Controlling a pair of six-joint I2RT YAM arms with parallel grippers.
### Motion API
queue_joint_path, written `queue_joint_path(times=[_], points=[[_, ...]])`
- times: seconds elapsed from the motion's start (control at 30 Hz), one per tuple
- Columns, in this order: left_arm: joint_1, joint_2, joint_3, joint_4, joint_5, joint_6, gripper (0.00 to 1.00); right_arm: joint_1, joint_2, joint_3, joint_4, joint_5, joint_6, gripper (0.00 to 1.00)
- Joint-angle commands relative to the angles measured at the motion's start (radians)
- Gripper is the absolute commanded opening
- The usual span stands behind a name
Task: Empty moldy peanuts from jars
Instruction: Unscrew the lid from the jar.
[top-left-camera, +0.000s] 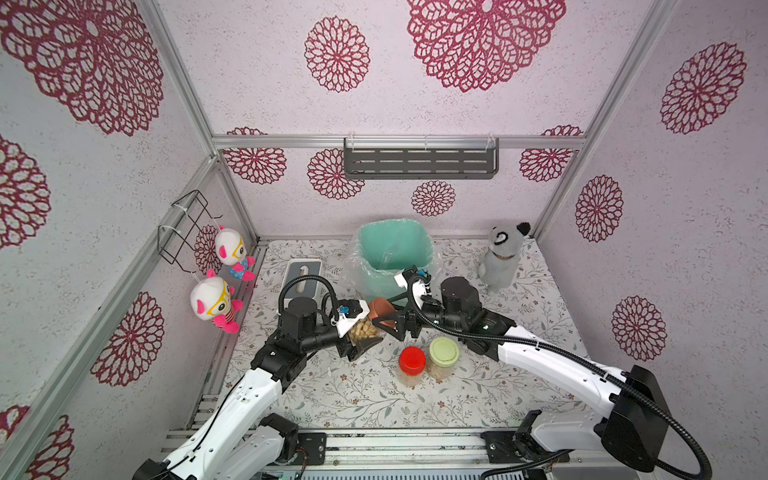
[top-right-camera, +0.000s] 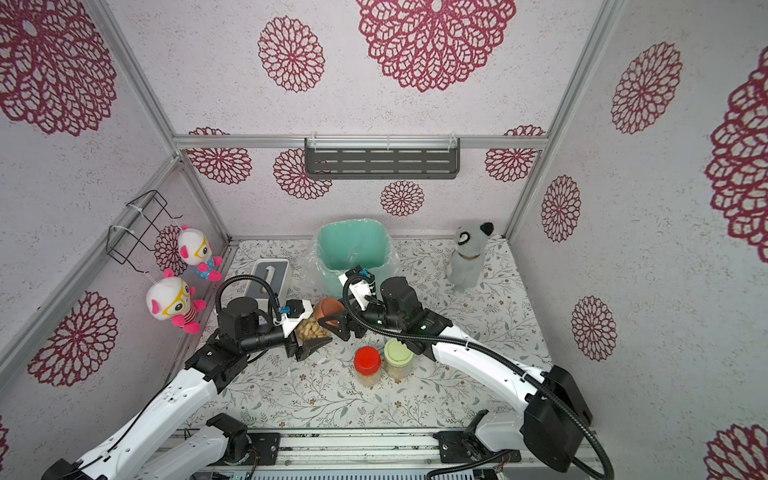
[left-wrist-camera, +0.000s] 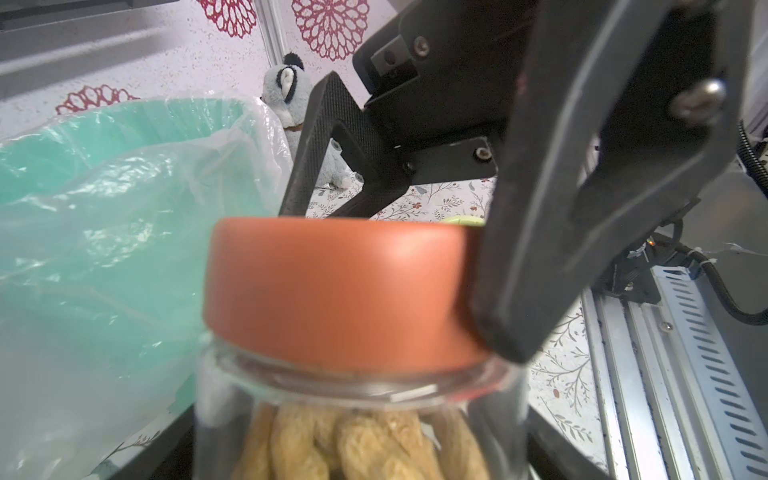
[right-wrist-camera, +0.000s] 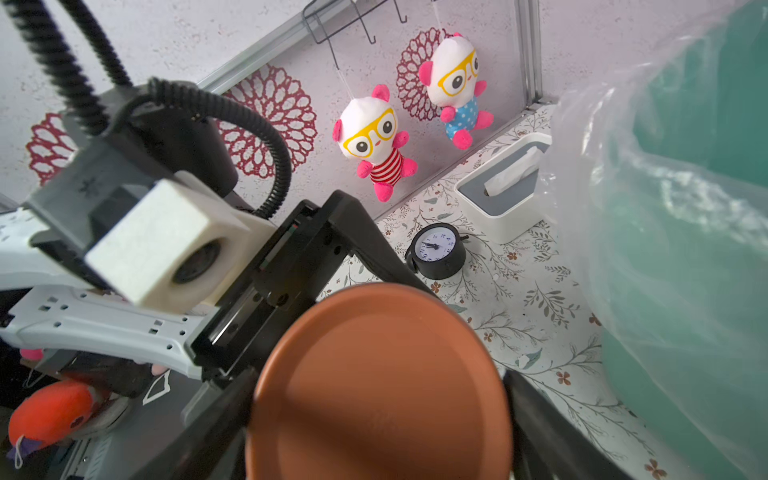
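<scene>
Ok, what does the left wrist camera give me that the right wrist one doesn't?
Left wrist only: the peanuts inside the glass jar, and the raccoon plush. Right wrist only: the clock, the tissue box and two hanging dolls. Both: the brown lid, side-on versus top-down, and the bag-lined green bin.
</scene>
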Motion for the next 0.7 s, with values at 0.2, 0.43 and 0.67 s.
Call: queue_joint_path(times=[0.2,0.43,0.67], points=[[0.021,0.009,0.054,0.007,0.008,0.001,0.0,-0.113,-0.035,0.017,0.026,-0.102,-0.203,0.26],[0.02,0.013,0.065,-0.015,0.022,0.009,0.0,-0.149,-0.002,0.058,0.014,-0.163,-0.26,0.25],[0.02,0.023,0.067,-0.017,0.027,0.019,0.0,-0.172,0.032,0.109,0.041,-0.219,-0.263,0.24]])
